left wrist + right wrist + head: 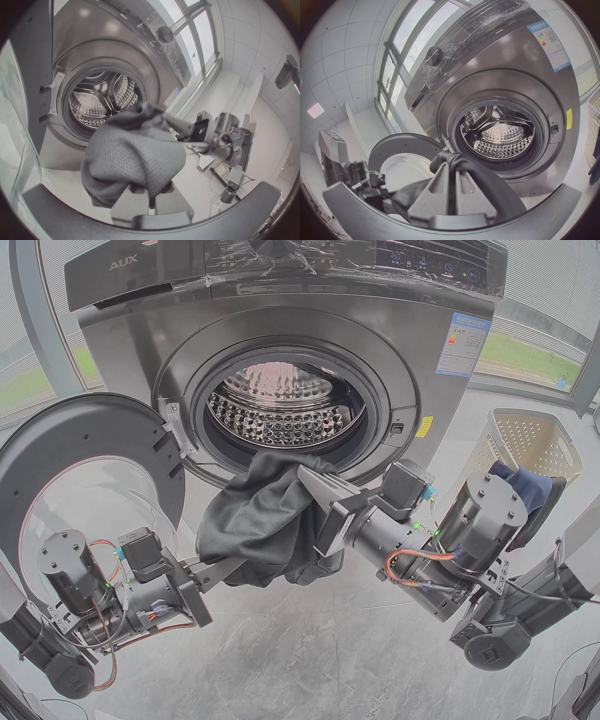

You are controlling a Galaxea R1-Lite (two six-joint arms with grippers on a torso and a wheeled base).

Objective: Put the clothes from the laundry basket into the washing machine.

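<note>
A dark grey garment (262, 515) hangs in front of the lower rim of the washing machine's open porthole (281, 409), held from two sides. My right gripper (304, 474) is shut on its upper edge, right at the rim. My left gripper (237, 564) is shut on its lower part, below and nearer to me. In the left wrist view the fingers (137, 200) pinch the bunched grey cloth (131, 159). In the right wrist view my right gripper (452, 167) clamps a fold of the garment (490, 184) before the drum (497, 131). The laundry basket (537, 416) stands to the right with a blue garment (531, 487) in it.
The machine's round door (81, 434) stands swung open on the left, close behind my left arm. Grey floor (300, 652) stretches in front of the machine. The basket sits beside the machine's right front corner, behind my right arm.
</note>
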